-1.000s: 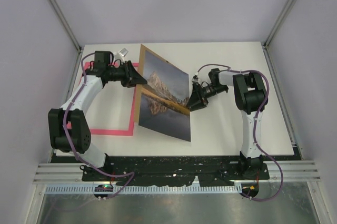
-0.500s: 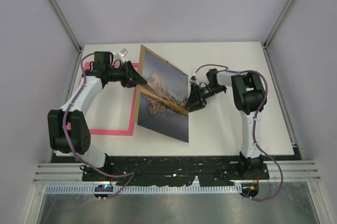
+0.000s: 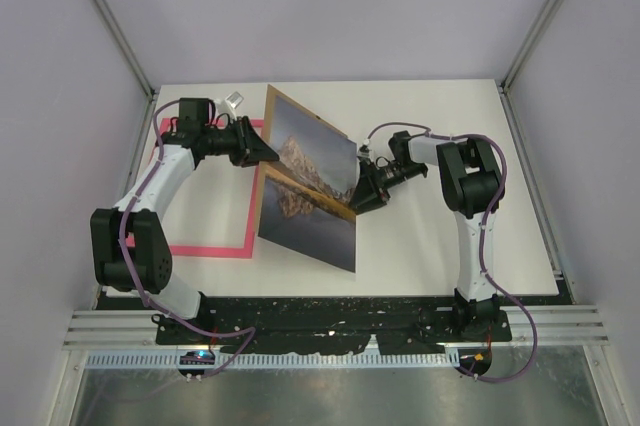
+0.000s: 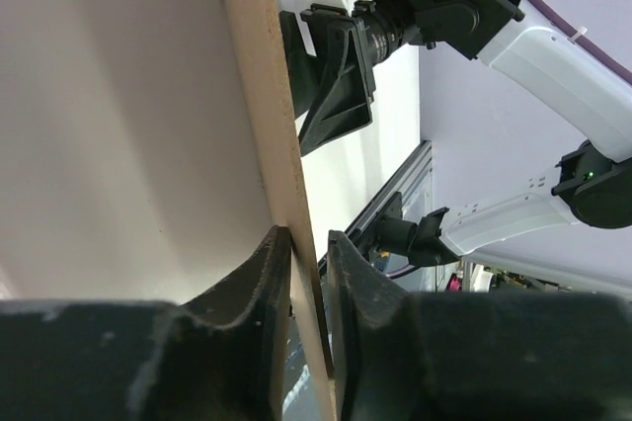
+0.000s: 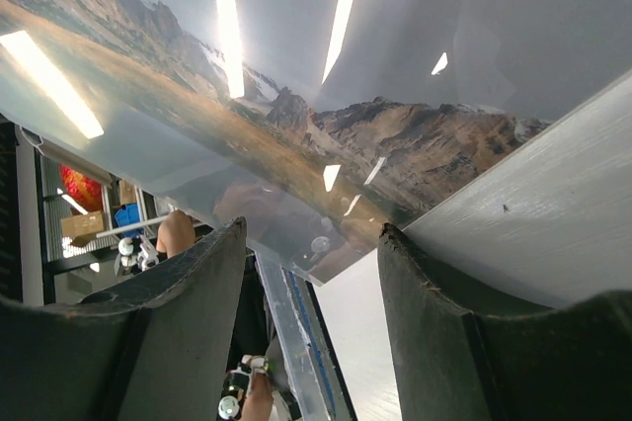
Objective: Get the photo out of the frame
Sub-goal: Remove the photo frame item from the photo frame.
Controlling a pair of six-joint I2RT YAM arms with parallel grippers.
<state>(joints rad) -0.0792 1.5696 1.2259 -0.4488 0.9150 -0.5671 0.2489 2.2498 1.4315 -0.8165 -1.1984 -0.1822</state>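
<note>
The photo (image 3: 310, 181), a mountain mirrored in a lake, stands tilted on edge at mid-table with a brown backing board (image 3: 268, 161) behind it. My left gripper (image 3: 268, 153) is shut on their left edge; in the left wrist view the board's edge (image 4: 265, 95) runs between the fingertips of this gripper (image 4: 306, 236). The pink frame (image 3: 210, 250) lies flat on the table to the left, holding nothing. My right gripper (image 3: 360, 198) is open at the photo's right edge. In the right wrist view the glossy photo (image 5: 326, 65) hangs just past that gripper (image 5: 311, 233), its corner between the jaws.
A small silver and white camera is mounted on the left arm's wrist. The white table (image 3: 440, 246) stretches out to the right of the photo. Metal rails (image 3: 330, 331) run along the near edge.
The right gripper has crept left towards the photo's right edge, and the photo's lower right corner has shifted slightly left. The left gripper keeps its hold.
</note>
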